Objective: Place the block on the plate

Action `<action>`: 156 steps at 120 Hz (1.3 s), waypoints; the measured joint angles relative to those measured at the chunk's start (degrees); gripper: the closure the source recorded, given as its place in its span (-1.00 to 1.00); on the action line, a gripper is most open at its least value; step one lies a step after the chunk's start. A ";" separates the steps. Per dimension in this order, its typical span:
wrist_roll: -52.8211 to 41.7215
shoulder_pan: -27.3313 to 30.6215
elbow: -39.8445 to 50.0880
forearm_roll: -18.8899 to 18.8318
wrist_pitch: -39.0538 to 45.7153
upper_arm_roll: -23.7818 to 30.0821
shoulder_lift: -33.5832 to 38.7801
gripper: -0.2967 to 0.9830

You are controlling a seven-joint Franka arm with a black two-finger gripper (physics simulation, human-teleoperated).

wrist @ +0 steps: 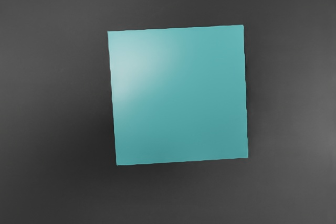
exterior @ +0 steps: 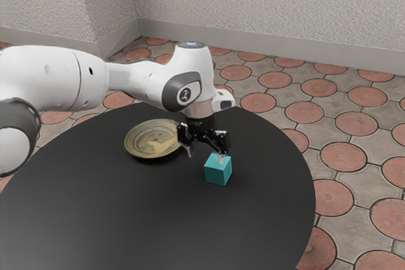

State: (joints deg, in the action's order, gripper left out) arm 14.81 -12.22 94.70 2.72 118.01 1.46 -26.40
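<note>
The fingers (exterior: 222, 143) stand spread apart, gripping nothing, above the black worktop (exterior: 126, 219), with the teal block (exterior: 218, 172) resting on it just below them, near the fingertip toward the exterior view's right, and the plate (exterior: 140, 141) off beyond the other fingertip.

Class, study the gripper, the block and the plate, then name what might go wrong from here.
The open gripper has one finger overlapping the block in the exterior view; if that finger is really above it, lowering might press on the top.

The block sits slightly askew in the wrist view, so closing may twist it.

The plate has a raised rim, which a low carry could clip.
</note>
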 joint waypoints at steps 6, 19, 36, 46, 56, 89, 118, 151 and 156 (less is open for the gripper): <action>0.33 -0.39 -0.22 -0.39 0.76 0.08 -1.00 -0.54; 0.83 -0.59 -2.38 -1.86 2.60 0.18 -3.83 -0.54; 0.95 -0.90 -6.46 -2.59 4.28 0.19 -7.64 -0.54; 1.02 -1.02 -7.11 -2.63 4.84 0.15 -8.43 -0.54; 1.06 -1.05 -6.95 -2.48 5.21 -0.03 -8.58 -0.54; 1.23 -1.05 -5.49 -2.02 5.73 -0.54 -8.61 -0.54; 1.44 -1.05 -5.47 -2.01 6.23 -0.57 -10.06 -0.54; 1.51 -1.05 -5.55 -2.52 7.78 -0.57 -11.32 -0.54; 1.51 -1.05 -5.55 -2.58 8.02 -0.57 -11.48 -0.54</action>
State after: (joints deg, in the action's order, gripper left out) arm 16.32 -13.27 89.14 0.15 126.03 0.89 -37.89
